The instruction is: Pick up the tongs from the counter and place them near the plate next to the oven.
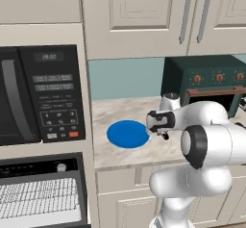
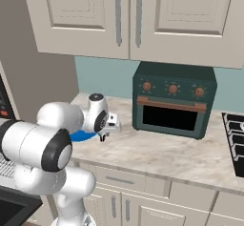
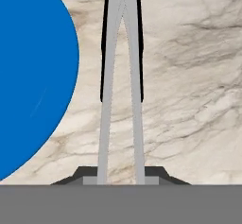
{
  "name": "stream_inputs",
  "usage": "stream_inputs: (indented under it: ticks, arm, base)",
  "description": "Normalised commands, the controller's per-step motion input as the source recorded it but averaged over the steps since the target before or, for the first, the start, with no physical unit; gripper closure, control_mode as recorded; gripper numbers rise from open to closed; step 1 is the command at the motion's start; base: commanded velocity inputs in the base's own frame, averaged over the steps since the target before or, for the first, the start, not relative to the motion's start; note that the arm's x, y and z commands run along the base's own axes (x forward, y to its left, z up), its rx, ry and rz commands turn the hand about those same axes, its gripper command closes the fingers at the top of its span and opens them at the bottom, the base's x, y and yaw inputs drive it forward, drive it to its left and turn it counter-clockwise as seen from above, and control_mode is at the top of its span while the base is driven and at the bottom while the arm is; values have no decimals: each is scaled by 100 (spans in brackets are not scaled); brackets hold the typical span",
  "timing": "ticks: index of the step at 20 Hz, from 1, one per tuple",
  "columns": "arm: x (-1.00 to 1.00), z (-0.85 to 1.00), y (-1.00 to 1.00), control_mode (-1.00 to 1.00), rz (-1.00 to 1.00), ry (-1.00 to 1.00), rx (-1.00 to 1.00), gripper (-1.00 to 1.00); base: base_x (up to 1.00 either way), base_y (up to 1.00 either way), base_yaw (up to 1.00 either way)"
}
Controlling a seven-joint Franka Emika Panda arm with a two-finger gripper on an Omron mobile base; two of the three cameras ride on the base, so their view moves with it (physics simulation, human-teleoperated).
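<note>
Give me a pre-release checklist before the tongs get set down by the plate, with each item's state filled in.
1. tongs held between the gripper fingers: ok.
2. Tongs beside the plate, not over it: ok.
3. Bare counter beneath the tongs: ok.
4. Toaster oven close by, clear of the hand: ok.
5. Tongs touching the counter: cannot tell.

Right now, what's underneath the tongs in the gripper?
Under the tongs, the hand view shows bare marbled countertop, with the blue plate just beside them, not beneath. The gripper is shut on them. The strip of stone directly behind their arms is bare.
</note>
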Motion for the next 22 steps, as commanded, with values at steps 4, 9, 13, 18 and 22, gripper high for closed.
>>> stream_inputs:
  ticks: [4,9,13,18,22]
  arm:
    - [25,-42,0,-100,5,0,0,100]
    - [6,-39,-1,-100,6,0,0,100]
    - [7,-28,-1,-100,6,0,0,100]
    - [13,-17,-2,-100,5,0,0,100]
    - [12,-6,-1,-100,4,-3,1,-100]
  base:
    - [0,0,0]
    - [0,0,0]
    - [0,0,0]
    - [0,0,0]
    - [0,0,0]
